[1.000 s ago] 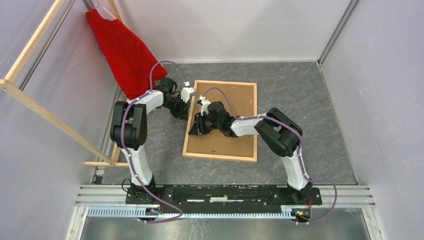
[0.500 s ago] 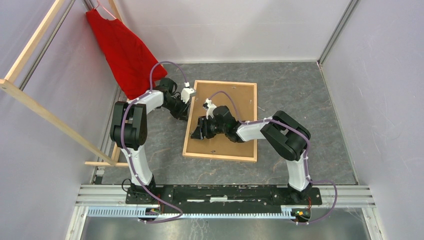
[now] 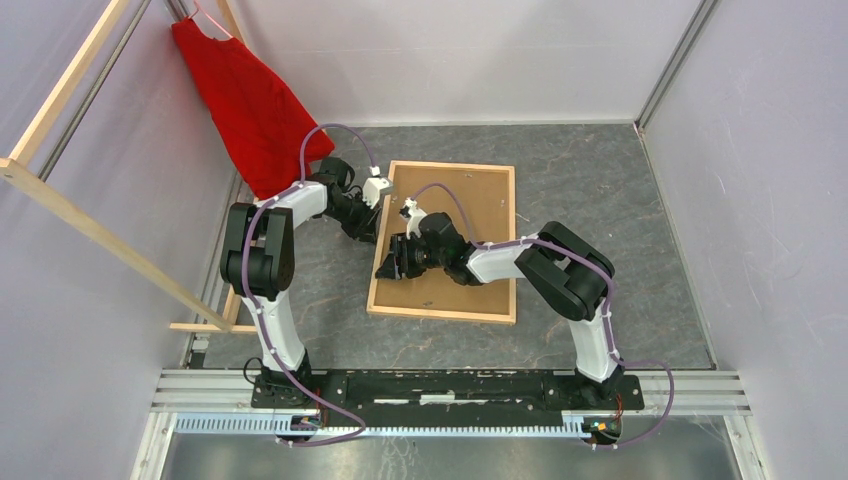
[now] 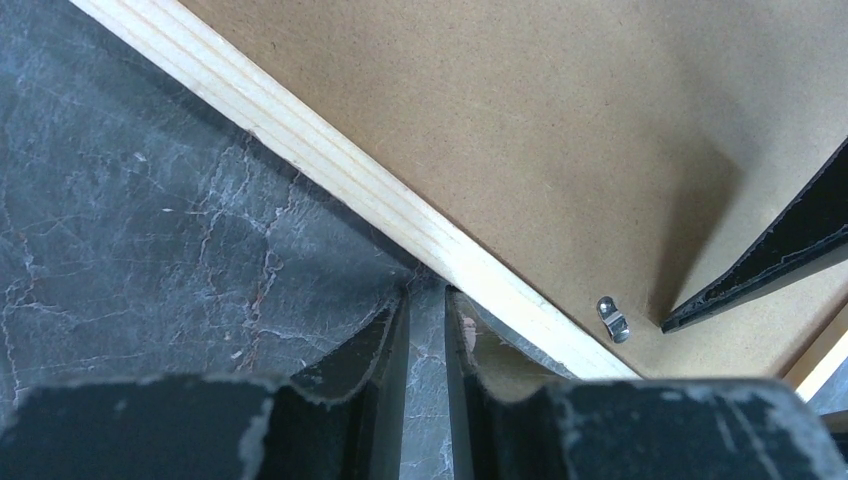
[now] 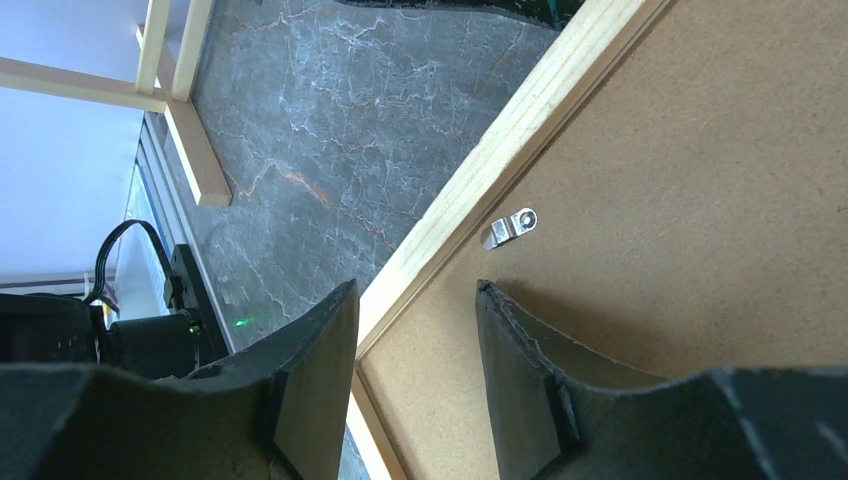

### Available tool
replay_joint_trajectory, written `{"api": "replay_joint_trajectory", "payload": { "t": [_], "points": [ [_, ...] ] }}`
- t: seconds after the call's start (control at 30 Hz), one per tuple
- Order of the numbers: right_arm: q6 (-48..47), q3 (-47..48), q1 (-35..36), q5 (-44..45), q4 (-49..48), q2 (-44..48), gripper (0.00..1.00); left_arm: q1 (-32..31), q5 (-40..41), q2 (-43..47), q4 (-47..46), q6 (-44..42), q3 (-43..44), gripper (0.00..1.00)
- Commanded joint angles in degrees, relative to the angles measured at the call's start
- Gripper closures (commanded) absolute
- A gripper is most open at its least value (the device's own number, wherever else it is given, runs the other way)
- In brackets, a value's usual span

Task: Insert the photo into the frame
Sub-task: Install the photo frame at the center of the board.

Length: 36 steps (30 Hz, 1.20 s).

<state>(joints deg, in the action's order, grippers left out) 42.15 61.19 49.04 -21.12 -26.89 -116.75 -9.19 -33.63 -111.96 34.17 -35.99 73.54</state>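
The frame lies face down on the table, and a brown backing board fills it. The photo is hidden. My left gripper sits low on the table just outside the frame's left rail. Its jaws stand a narrow gap apart with only table between them, the tips up against the rail. My right gripper is open over the same rail near the front-left corner. One of its fingers is over the table, the other over the backing board.
Small metal clips sit on the backing board beside the left rail. A red garment hangs on a wooden rack at the far left. Walls close in the table on three sides.
My right gripper's jaws have opened wider and it has shifted slightly towards the frame's front-left corner. The left gripper and the frame have stayed put.
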Motion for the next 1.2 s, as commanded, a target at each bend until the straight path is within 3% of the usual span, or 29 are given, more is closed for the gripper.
{"api": "replay_joint_trajectory", "payload": {
  "t": [0.0, 1.17],
  "points": [
    [-1.40, 2.00, 0.18, 2.68, 2.06, -1.20, 0.48, -1.27, -3.16, 1.04, 0.81, -1.98, -0.68, 0.73],
    [-0.84, 5.17, -0.68, 7.96, 3.73, -4.73, 0.57, -1.97, -4.01, 1.22, 0.81, -3.56, -1.82, 0.76]
  ]
}}
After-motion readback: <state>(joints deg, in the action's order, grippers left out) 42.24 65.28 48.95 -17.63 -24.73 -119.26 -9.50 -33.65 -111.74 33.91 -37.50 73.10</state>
